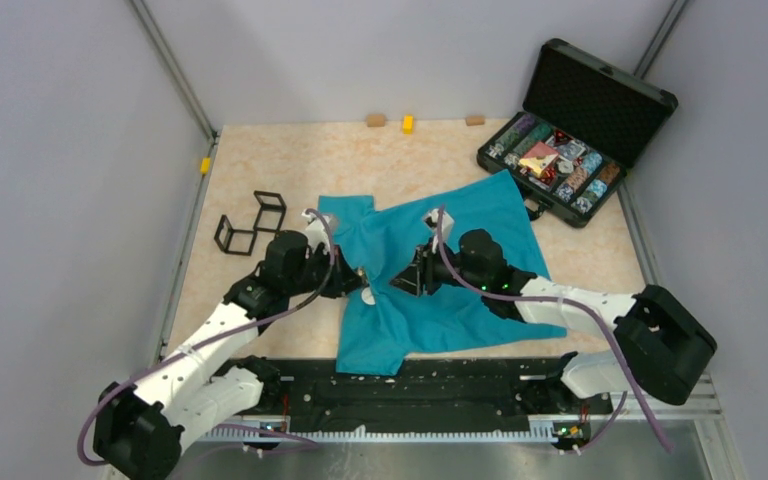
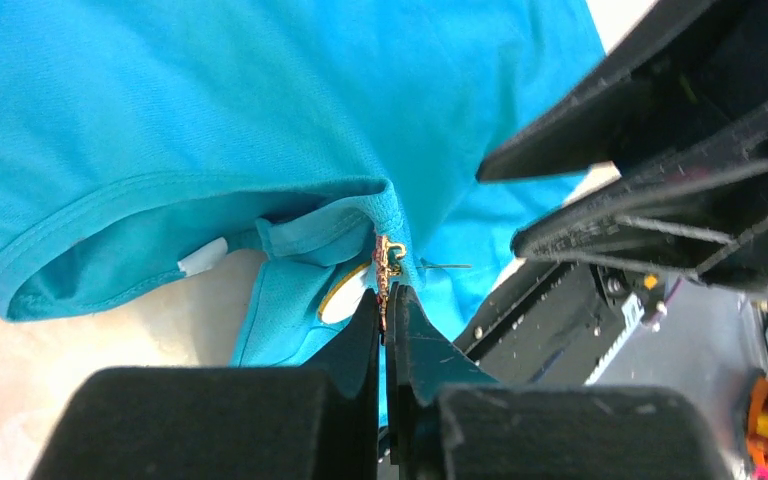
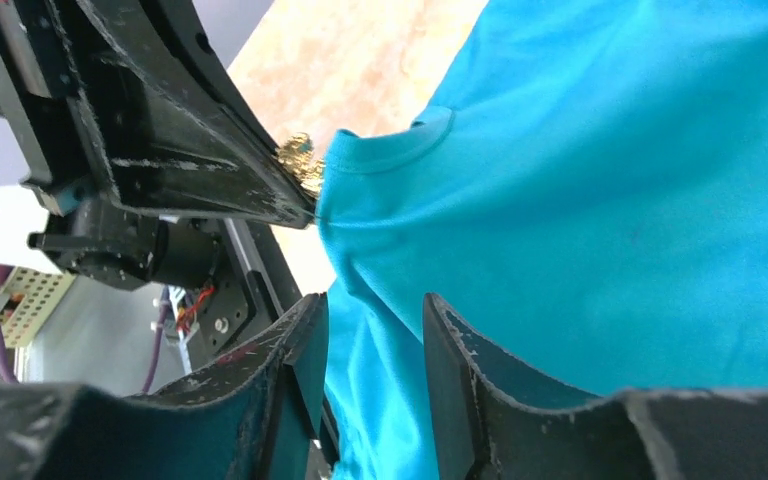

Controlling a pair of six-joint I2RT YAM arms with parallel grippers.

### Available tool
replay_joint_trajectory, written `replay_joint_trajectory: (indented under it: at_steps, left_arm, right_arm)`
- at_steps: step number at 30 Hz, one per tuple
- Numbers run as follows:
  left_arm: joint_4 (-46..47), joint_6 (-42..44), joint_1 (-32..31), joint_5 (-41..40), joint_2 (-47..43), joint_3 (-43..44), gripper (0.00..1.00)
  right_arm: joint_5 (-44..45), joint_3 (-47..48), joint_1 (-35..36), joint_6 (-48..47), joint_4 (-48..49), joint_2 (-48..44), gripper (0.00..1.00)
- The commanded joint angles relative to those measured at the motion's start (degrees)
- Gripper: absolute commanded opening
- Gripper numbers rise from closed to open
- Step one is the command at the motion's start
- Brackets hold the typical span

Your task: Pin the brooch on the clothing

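The clothing [image 1: 460,262] is a teal T-shirt spread on the table, its collar hem lifted between the two arms. My left gripper [image 2: 384,300] is shut on the brooch [image 2: 389,268], a tiny gold and red ornament pressed against the collar edge [image 2: 385,205]. A thin pin [image 2: 447,265] sticks out beside it. In the right wrist view the brooch [image 3: 300,160] shows at the left fingertips [image 3: 260,185], touching the hem. My right gripper [image 3: 375,310] is open, and the shirt [image 3: 600,200] lies beyond its empty fingers. A white label [image 2: 203,257] sits inside the collar.
A small round white disc [image 1: 367,296] lies under the collar. An open black case [image 1: 570,130] of multicoloured trinkets stands at the far right. Black wire frames [image 1: 252,222] sit at the left, small blocks [image 1: 407,123] along the far edge, a black rail [image 1: 410,385] along the near edge.
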Motion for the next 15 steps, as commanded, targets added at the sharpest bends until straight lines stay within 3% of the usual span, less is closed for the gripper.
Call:
replay_joint_trajectory:
  at_steps: [1,7,15]
  left_arm:
    - [-1.9,8.5,2.0,13.6,2.3,5.0,0.0]
    - [-4.4,13.1,2.5,18.3,3.7,6.9,0.0]
    - [-8.7,16.5,3.0,23.3,6.7,9.3,0.0]
  right_arm:
    - [-12.3,-3.5,-4.0,-5.8,6.6,-2.0,0.44]
    - [-19.5,-3.7,-4.1,-6.2,14.9,0.7,0.47]
    - [-21.2,-2.2,-3.9,-5.9,18.9,4.3,0.48]
